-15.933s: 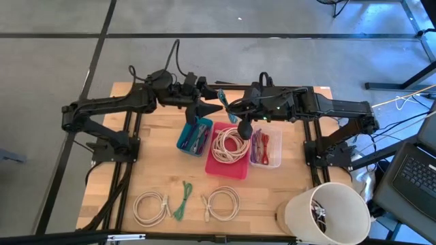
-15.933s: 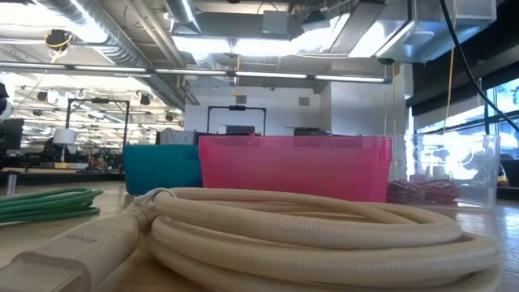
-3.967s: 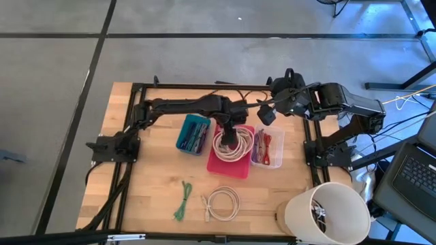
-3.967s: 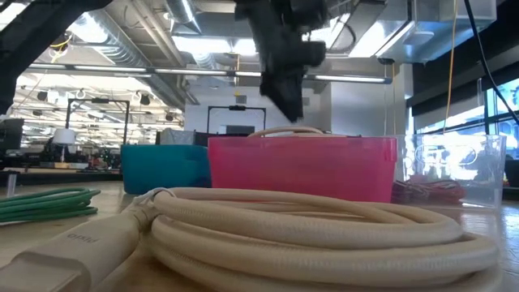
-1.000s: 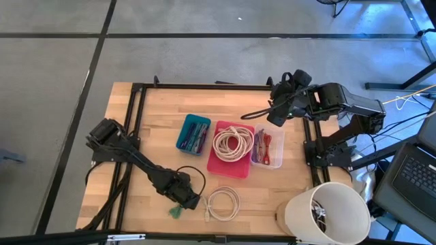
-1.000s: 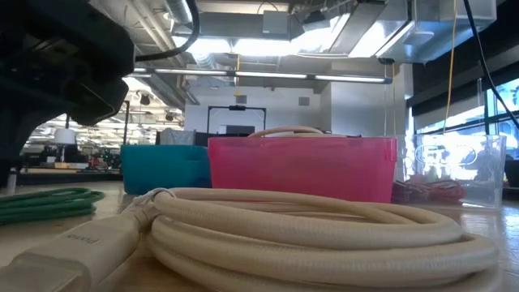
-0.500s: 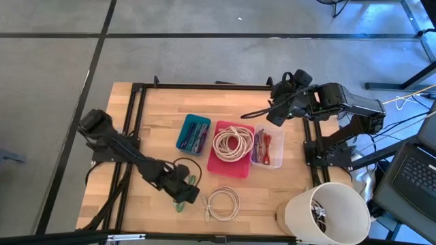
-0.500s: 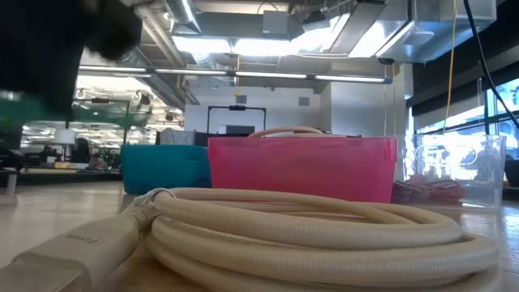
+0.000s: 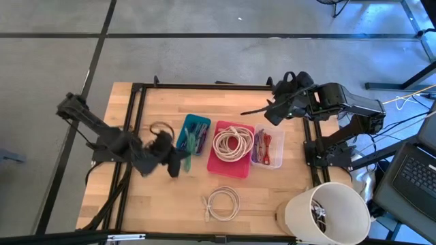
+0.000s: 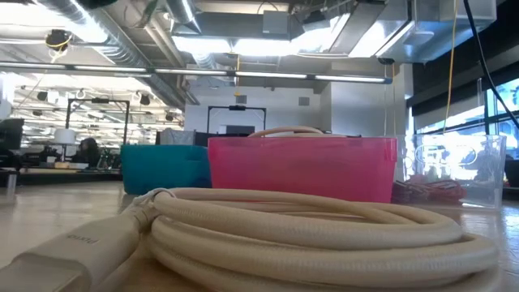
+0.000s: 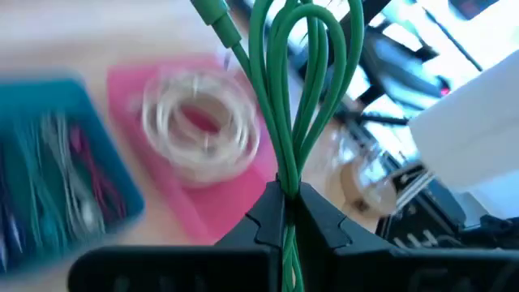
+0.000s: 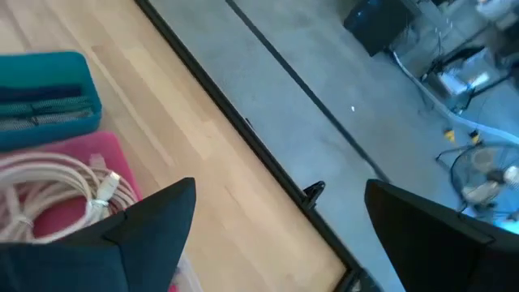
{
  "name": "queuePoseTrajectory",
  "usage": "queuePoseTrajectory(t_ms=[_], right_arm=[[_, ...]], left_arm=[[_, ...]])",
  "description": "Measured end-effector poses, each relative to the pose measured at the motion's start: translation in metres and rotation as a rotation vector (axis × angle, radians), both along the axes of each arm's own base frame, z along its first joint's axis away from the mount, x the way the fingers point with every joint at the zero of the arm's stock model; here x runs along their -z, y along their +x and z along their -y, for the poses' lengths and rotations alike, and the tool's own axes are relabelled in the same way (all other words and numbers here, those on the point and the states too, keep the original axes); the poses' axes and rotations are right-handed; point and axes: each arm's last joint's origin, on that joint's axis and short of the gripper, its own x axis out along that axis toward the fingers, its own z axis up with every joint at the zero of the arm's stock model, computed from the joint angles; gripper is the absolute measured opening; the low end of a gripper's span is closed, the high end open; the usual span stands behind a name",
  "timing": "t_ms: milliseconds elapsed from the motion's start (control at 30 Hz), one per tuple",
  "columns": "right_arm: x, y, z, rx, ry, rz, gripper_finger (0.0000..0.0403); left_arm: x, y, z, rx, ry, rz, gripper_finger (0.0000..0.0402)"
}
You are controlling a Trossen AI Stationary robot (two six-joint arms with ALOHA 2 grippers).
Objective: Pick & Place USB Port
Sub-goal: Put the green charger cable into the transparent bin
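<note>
My left gripper (image 11: 285, 203) is clenched on the green cable (image 11: 293, 97), carrying it at centre-left of the high view, just beside the teal bin (image 9: 193, 134). Its long folded loops could snag the rim or spill outside on release. My right gripper (image 12: 276, 211) waits agape, upper right.

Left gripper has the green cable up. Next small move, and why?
Probably carry it up to the right gripper, then hand it over. The left gripper is shut on the green cable, already lifted off the table and beside the teal bin. The bin holds blue and other coloured cables, while the pink bin holds only white ones. The right gripper waits, open, near the table's back edge.
</note>
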Motion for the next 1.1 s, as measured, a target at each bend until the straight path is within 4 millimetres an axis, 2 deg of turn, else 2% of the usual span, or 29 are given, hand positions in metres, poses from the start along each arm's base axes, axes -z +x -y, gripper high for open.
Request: queuePoseTrajectory(t_ms=[200, 367, 600, 733, 833, 967, 1100], right_arm=[[-0.002, 0.005, -0.001, 0.031, 0.083, 0.110, 0.0362], [-0.007, 0.016, -0.004, -0.007, 0.150, 0.233, 0.0362], [-0.019, 0.032, -0.007, -0.074, 0.140, 0.391, 0.0362], [-0.029, 0.043, -0.009, -0.162, 0.129, 0.489, 0.0362], [-0.035, 0.050, -0.011, -0.239, 0.121, 0.544, 0.0362], [-0.041, 0.055, -0.013, -0.313, 0.122, 0.586, 0.0362], [-0.041, 0.055, -0.013, -0.325, 0.130, 0.591, 0.0362]], left_arm=[[-0.027, -0.010, -0.038, 0.032, 0.240, 0.036, 0.0006], [-0.045, -0.009, -0.079, 0.092, 0.425, 0.061, 0.0006], [-0.070, 0.003, -0.143, 0.217, 0.587, 0.299, 0.0006], [-0.083, 0.016, -0.170, 0.322, 0.621, 0.540, 0.0005], [-0.084, 0.031, -0.185, 0.388, 0.606, 0.668, 0.0005], [-0.075, 0.055, -0.201, 0.438, 0.549, 0.667, 0.0005], [-0.084, 0.073, -0.209, 0.483, 0.563, 0.683, 0.0005]])
